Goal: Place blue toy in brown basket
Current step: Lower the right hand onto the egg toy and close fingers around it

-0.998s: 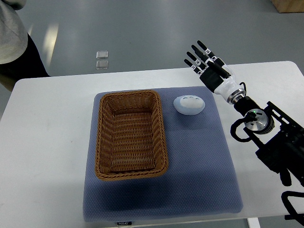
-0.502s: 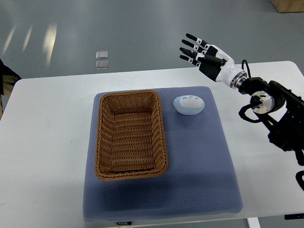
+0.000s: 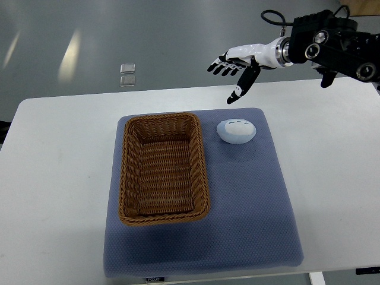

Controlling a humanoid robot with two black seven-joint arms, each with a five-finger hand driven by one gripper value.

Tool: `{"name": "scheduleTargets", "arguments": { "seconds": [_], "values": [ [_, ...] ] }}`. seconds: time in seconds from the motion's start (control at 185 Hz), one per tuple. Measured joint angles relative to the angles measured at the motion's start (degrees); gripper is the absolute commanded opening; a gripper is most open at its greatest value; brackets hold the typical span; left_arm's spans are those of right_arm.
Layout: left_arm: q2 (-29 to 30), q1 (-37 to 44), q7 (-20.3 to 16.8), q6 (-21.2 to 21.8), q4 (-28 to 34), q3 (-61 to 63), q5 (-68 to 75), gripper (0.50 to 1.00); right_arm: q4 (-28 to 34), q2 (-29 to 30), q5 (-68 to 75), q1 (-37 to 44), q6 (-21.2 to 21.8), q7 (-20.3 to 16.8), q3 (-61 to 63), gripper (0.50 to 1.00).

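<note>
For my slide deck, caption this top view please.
Open right hand above the table's far edge, blue toy on mat beside empty brown basket.

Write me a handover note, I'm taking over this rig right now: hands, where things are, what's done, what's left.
Right hand: open, fingers spread, holding nothing, raised beyond the table's far edge, above the toy.
Left hand: not in view.
Blue toy: on the blue mat, just right of the brown basket, untouched.
Basket: empty, on the mat's left half.
Done: nothing yet.
Left: grasp the toy, carry it left, release it in the basket.
</note>
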Motion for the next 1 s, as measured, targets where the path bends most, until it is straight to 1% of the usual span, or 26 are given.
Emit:
{"name": "scheduleTargets", "arguments": {
  "seconds": [0.178, 0.302, 0.561, 0.868, 0.998],
  "values": [
    [0.0, 0.01, 0.0, 0.0, 0.46, -0.02, -0.06, 1.0, 0.4, 3.12, -0.09, 0.91, 0.53, -3.41, -3.2, 0.907],
    [0.0, 0.02, 0.0, 0.0, 0.53, -0.03, -0.09, 1.0, 0.82, 4.02, -0.04, 0.15, 0.24, -4.57, -3.67, 0.907],
    [0.0, 0.04, 0.0, 0.0, 0.59, -0.1, -0.1, 1.0, 0.89, 4.09, -1.24, -3.37, -0.87, -4.88, -3.77, 0.905],
    [0.0, 0.12, 0.0, 0.0, 0.7, -0.11, -0.1, 1.0, 0.11, 4.96, -5.28, -7.57, -5.57, -4.85, -3.74, 0.897],
    [0.0, 0.18, 0.0, 0.0, 0.8, -0.11, -0.1, 1.0, -0.4, 5.32, -7.25, -8.79, -6.26, -4.81, -3.77, 0.889]
  ]
}}
